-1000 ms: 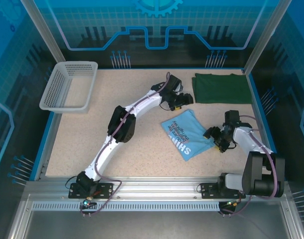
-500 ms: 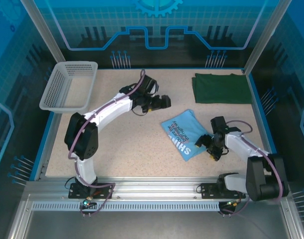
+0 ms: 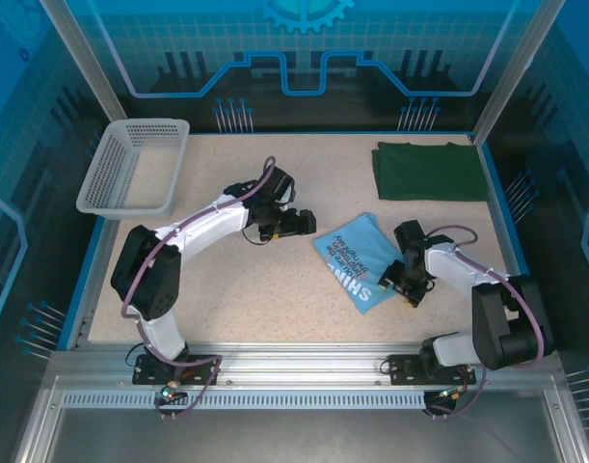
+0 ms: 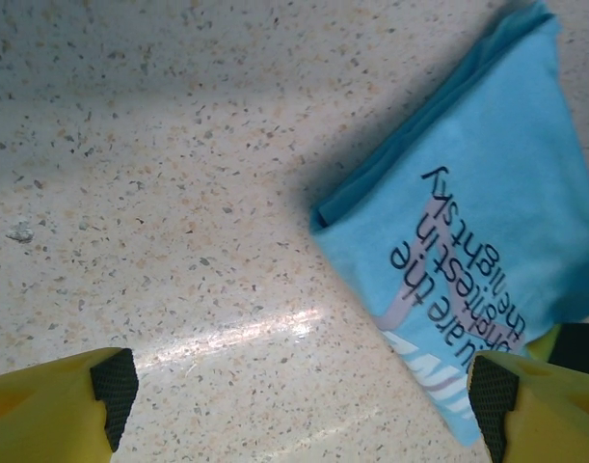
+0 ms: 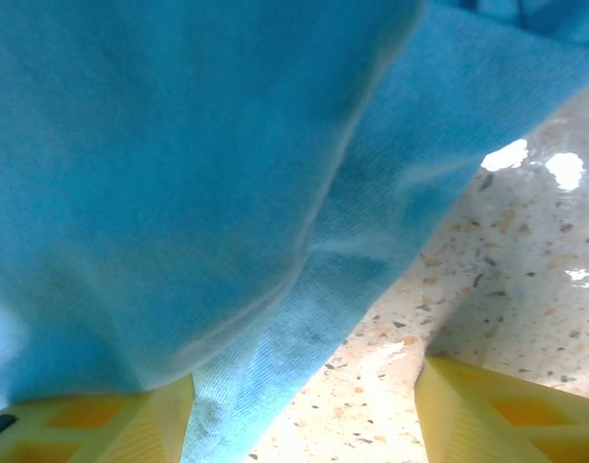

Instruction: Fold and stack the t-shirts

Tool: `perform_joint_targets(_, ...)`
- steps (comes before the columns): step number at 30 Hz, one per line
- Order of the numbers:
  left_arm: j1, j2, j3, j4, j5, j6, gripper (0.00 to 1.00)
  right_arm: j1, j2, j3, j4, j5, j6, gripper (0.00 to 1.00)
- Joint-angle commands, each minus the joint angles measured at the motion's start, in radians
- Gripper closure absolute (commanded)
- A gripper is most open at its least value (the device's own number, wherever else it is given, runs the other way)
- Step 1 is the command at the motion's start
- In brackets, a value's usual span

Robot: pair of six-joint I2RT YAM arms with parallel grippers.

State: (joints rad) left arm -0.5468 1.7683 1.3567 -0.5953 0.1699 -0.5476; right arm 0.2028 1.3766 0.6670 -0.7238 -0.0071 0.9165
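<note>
Left tool (image 3: 292,224) hovers low over the bare speckled table (image 3: 275,299), jaws spread wide with nothing between them, just left of the folded sky-blue t-shirt (image 3: 357,258), which lies right of the table's middle with its printed lettering up. The right tool (image 3: 398,283) sits at that shirt's near-right edge, jaws apart around the blue hem, the cloth draped over one yellow finger (image 5: 92,424) but not pinched. The dark green t-shirt (image 3: 429,171) lies folded flat in the far right corner, well apart from the blue one. A white mesh basket (image 3: 103,174) stands at the far left.
</note>
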Motion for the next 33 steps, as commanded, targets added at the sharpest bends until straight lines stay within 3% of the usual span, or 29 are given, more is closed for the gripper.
perform_joint_targets(1,0.005,-0.041,0.024,-0.036,-0.019,0.044,0.09,0.029,-0.012,0.009,0.211,-0.115,0.006,0.36)
perform_joint_targets(10,0.004,-0.062,0.010,-0.046,-0.014,0.054,0.09,0.029,-0.090,-0.033,0.150,-0.087,0.050,0.36)
perform_joint_targets(17,0.004,-0.061,0.000,-0.040,-0.002,0.044,0.09,0.022,0.055,0.002,0.131,-0.070,0.056,0.37)
perform_joint_targets(20,0.004,-0.068,-0.004,-0.041,-0.006,0.046,0.09,0.023,0.054,-0.003,0.165,-0.042,0.064,0.45)
perform_joint_targets(23,0.004,-0.073,-0.007,-0.041,-0.006,0.044,0.09,0.017,0.067,0.009,0.207,-0.019,0.037,0.64)
perform_joint_targets(29,0.014,-0.094,-0.023,-0.046,-0.018,0.033,0.09,0.018,0.186,0.123,0.224,-0.025,-0.050,0.92)
perform_joint_targets(33,0.045,-0.133,-0.066,-0.033,-0.026,-0.011,0.09,0.053,0.228,0.233,0.208,0.026,-0.153,1.00)
